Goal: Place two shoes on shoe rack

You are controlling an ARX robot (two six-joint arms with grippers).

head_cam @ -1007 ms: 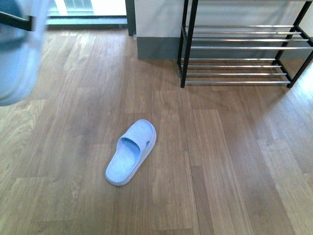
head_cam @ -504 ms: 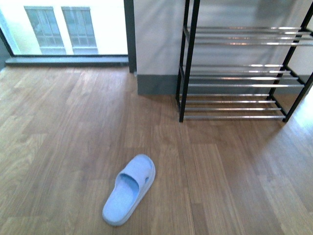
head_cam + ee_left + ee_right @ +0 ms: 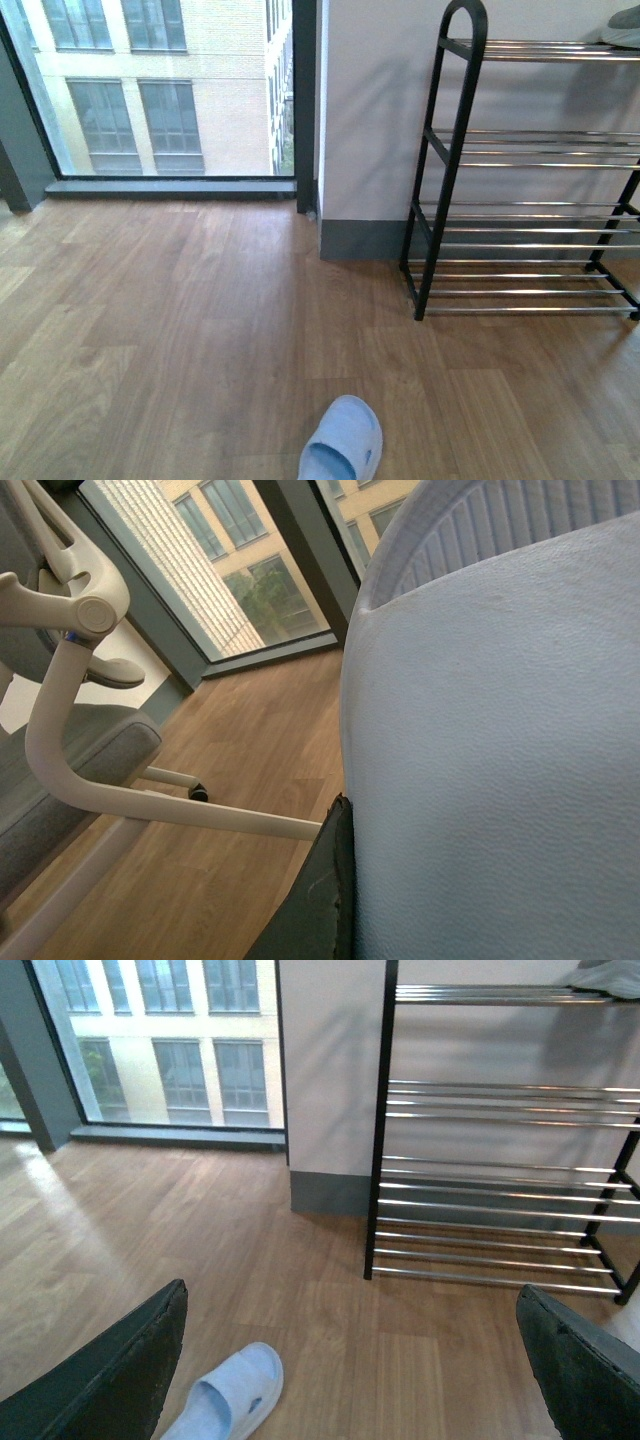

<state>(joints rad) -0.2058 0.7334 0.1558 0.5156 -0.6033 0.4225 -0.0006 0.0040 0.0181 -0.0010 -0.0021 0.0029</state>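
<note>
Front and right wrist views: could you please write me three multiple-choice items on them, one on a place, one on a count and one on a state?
1. Where does the pale blue plastic slide in the front view lie, relative to the black-framed shoe rack?
A. On its lowest shelf
B. On its top shelf
C. On the wooden floor, apart from it

2. How many chrome-bar shelves does the rack have?
A. Four
B. Two
C. Six

3. How do the jaws of the right gripper stand?
A. Shut on a slide
B. Open, with nothing between them
C. Shut on nothing

Answers:
1 C: it lies on bare boards short of the rack.
2 A: four tiers of bars meet the side post.
3 B: the right wrist view shows both dark jaws wide apart over the floor.
</note>
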